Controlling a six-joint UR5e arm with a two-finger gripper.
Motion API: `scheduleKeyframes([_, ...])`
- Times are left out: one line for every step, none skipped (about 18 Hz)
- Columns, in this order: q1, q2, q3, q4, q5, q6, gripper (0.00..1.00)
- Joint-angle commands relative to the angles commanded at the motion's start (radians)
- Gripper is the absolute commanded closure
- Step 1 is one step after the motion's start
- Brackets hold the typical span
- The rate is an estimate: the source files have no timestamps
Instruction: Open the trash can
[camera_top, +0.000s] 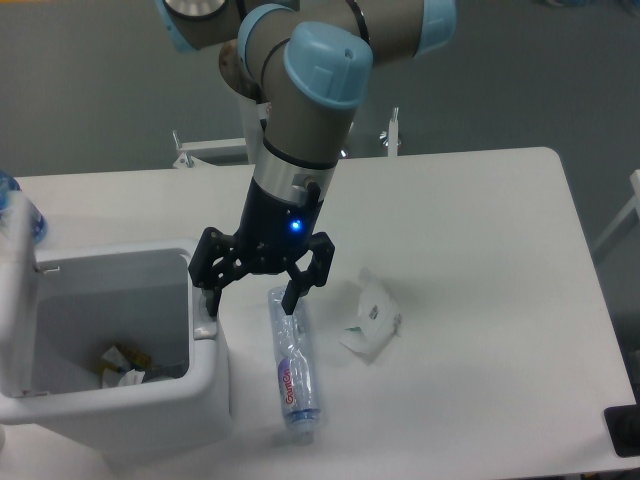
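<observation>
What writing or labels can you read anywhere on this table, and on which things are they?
Clear plastic bottle lying on the table: a purple and red label, lettering too blurred to read.
Blue-labelled bottle at the left edge: print too small to read.
Crumpled white wrapper: a small greenish mark, not legible.
Trash can, now open: no text visible.
</observation>
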Motion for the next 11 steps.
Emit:
scheduleKeyframes([0.009,-0.002,0.044,-0.002,0.005,0.029,0.0])
scheduleKeyframes([0.029,-0.005,0.077,-0.005,0.044,0.085,0.0])
scheduleKeyframes([0.044,-0.002,0.088,-0.006,0.123,0.157,0.0])
scheduleKeyframes([0.052,0.005,0.094,-0.014,0.223,0.196,0.0])
scheduleKeyframes([0.052,0.009,0.088,-0.017,0.303,0.206,0.0])
scheduleKeyframes([0.052,0.009,0.077,-0.012,0.361,0.219,0.0])
scheduleKeyframes([0.055,0.009,0.077,-0.012,0.392,0.222,0.0])
scheduleKeyframes([0.066,0.009,0.077,-0.021,0.406,0.235,0.0])
scheduleKeyframes([0.08,0.011,0.068,-0.024,0.413,0.267,0.0])
scheduleKeyframes([0.094,0.009,0.05,-0.04,0.429,0.319,0.0])
scheduleKeyframes([0.101,0.014,0.03,-0.052,0.457,0.394,0.0])
